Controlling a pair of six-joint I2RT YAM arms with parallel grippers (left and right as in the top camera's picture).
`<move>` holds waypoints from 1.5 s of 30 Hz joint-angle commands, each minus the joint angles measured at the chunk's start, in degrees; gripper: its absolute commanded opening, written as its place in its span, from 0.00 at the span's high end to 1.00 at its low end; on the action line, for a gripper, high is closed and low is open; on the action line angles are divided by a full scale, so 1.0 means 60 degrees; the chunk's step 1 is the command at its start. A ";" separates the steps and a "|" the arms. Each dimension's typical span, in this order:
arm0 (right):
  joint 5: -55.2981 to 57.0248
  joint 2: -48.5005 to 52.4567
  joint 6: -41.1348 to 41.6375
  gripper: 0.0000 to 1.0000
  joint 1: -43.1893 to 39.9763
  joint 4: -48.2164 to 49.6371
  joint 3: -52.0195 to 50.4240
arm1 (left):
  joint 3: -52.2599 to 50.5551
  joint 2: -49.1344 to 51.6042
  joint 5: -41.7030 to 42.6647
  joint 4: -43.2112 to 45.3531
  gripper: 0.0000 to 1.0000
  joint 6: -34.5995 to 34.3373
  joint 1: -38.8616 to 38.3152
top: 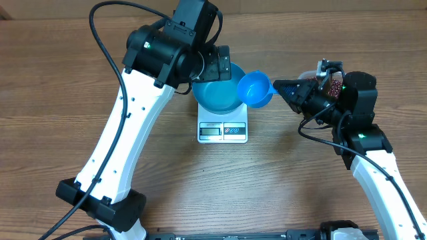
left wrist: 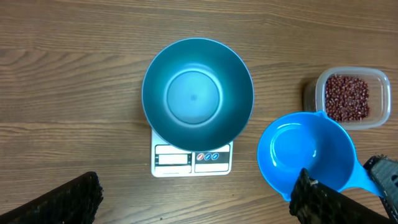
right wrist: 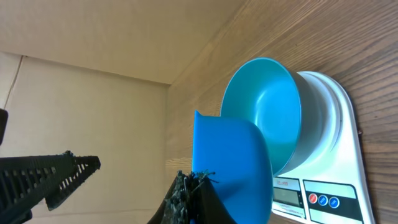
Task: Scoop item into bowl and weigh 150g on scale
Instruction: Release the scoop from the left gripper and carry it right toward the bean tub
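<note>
The teal bowl (left wrist: pixel 198 93) sits empty on the scale (left wrist: pixel 191 159) near the middle of the table (top: pixel 67 40), overhanging it; the beans (left wrist: pixel 347 98) lie in a clear tub (left wrist: pixel 380 93) toward the right edge. The right gripper (top: pixel 279 87) is clamped on the empty blue scoop (left wrist: pixel 308 152), just beside the bowl's rim. The left gripper (top: pixel 219 65) hangs above the bowl, fingers spread wide, holding nothing. A nudge on that rim would likely tip or slide the bowl; a hasty pour could scatter beans or overshoot the weight

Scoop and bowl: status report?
Left gripper open, empty, over the bowl. Right gripper shut on the scoop, scoop empty. Bowl empty on the scale; beans in the tub. Nothing in the way.
</note>
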 commanded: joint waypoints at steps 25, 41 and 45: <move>0.0055 -0.0051 -0.1392 0.96 0.0022 -0.0091 0.0175 | 0.0091 0.0015 -0.0226 -0.0597 0.95 0.2262 0.0018; -0.0346 -0.0295 -0.2233 0.96 -0.0576 -0.0586 0.0175 | -0.0346 -0.0062 -0.0117 -0.1144 0.95 0.4597 -0.0372; -0.0342 -0.0816 -0.2892 0.96 -0.1158 -0.0732 0.0178 | -0.0353 -0.0168 -0.0062 -0.0947 0.95 0.5038 -0.0670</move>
